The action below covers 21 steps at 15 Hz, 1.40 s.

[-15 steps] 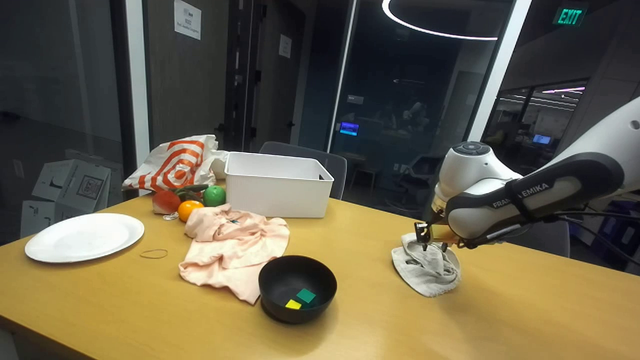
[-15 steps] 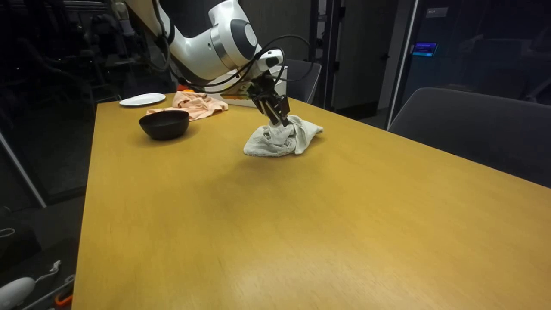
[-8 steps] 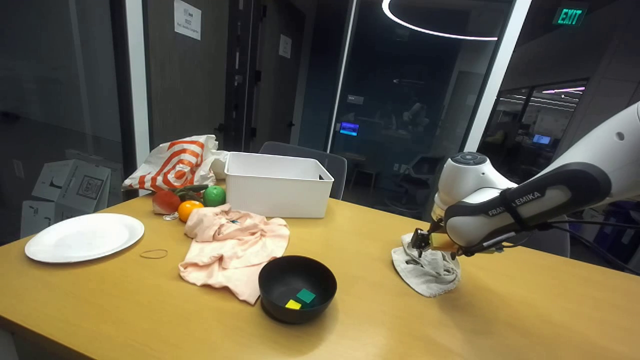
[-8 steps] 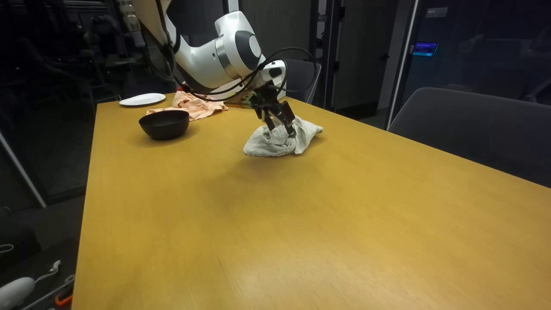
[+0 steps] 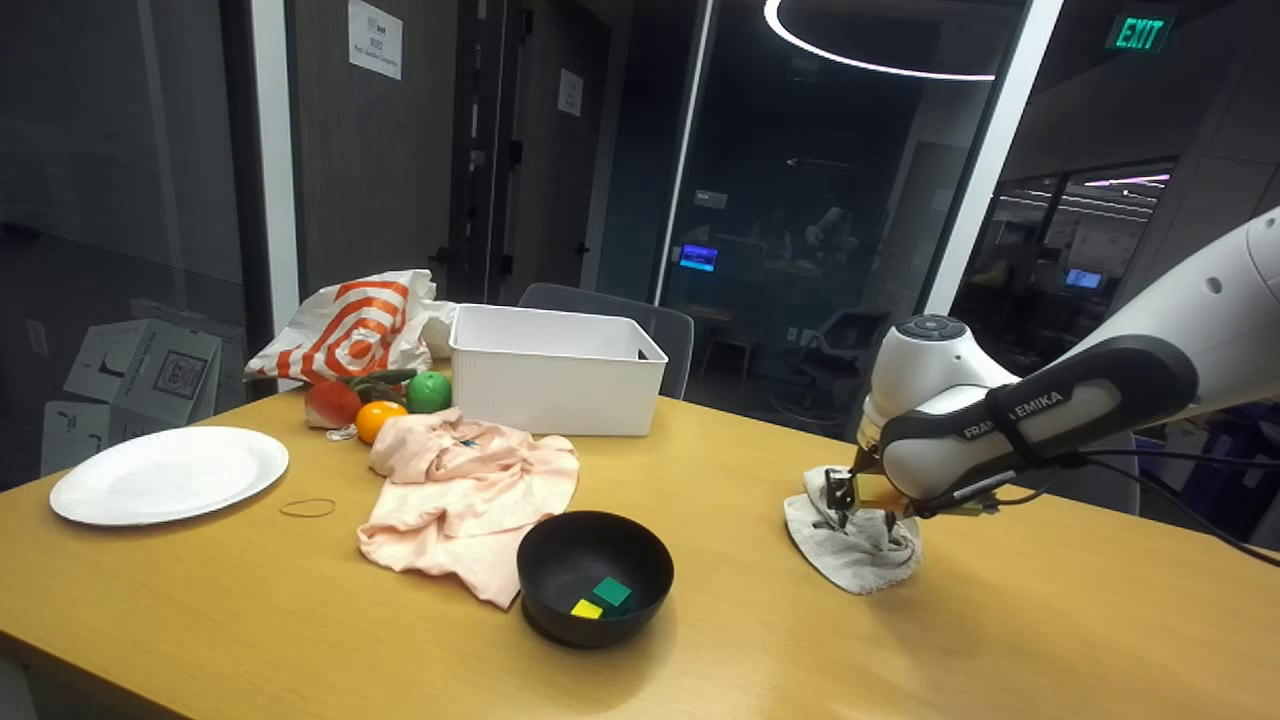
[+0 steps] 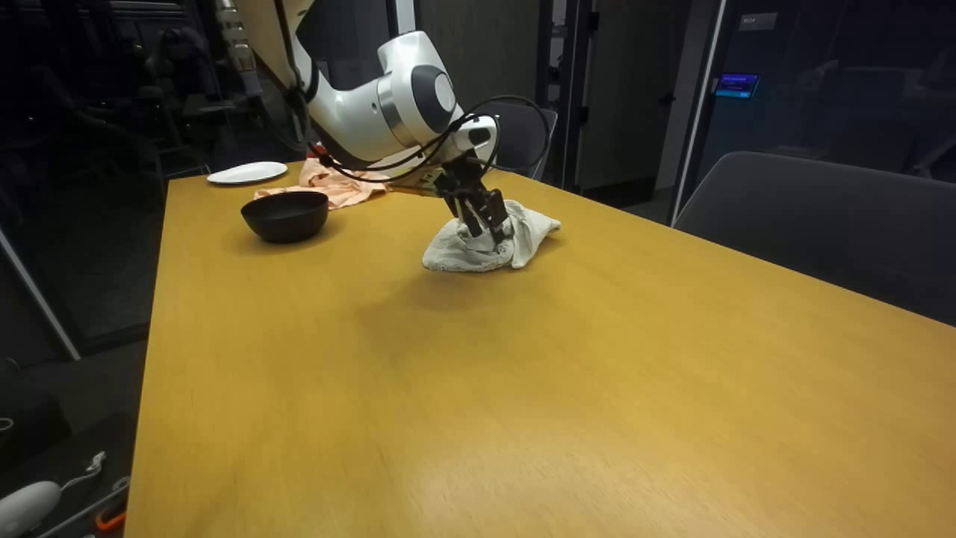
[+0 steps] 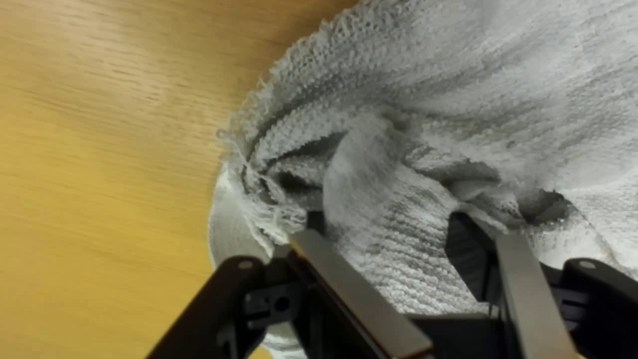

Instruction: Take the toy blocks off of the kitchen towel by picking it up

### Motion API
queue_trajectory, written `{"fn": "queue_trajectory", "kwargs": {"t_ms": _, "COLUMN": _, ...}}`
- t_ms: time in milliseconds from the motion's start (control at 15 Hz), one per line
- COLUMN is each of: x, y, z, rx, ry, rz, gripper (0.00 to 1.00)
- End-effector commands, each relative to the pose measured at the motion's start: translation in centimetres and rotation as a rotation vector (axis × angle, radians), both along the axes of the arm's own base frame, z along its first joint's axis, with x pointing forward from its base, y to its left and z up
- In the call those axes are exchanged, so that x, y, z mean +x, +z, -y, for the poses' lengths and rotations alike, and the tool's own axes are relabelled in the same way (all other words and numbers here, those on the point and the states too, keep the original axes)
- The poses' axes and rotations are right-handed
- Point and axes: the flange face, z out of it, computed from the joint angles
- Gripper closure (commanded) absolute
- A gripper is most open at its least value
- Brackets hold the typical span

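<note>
kitchen towel [image 7: 478,85]: rumpled on table [image 7: 99,174] | tool [image 7: 385,227]: jaws apart among folds

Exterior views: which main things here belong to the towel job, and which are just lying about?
Job:
gripper
kitchen towel, under it
toy blocks: none visible on the towel

Likely just lying about:
black bowl
yellow piece and green piece, inside it
pinkish cloth
white plate
white bin
patterned bag
</note>
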Motion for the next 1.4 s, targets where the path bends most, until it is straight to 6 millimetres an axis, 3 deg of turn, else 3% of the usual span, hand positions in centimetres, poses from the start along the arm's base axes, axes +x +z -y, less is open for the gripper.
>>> {"fn": "queue_trajectory", "kwargs": {"t_ms": 0, "x": 0.6, "y": 0.6, "z": 0.0, "rx": 0.024, "ry": 0.017, "rz": 0.013, "gripper": 0.65}}
{"fn": "queue_trajectory", "kwargs": {"t_ms": 200, "x": 0.5, "y": 0.4, "z": 0.3, "rx": 0.030, "ry": 0.012, "rz": 0.007, "gripper": 0.82}}
{"fn": "queue_trajectory", "kwargs": {"t_ms": 400, "x": 0.4, "y": 0.6, "z": 0.6, "rx": 0.036, "ry": 0.009, "rz": 0.007, "gripper": 0.88}}
{"fn": "queue_trajectory", "kwargs": {"t_ms": 667, "x": 0.3, "y": 2.6, "z": 0.2, "rx": -0.024, "ry": 0.040, "rz": 0.060, "gripper": 0.81}}
{"fn": "queue_trajectory", "kwargs": {"t_ms": 1333, "x": 2.3, "y": 4.9, "z": 1.4, "rx": -0.242, "ry": 0.077, "rz": 0.157, "gripper": 0.82}}
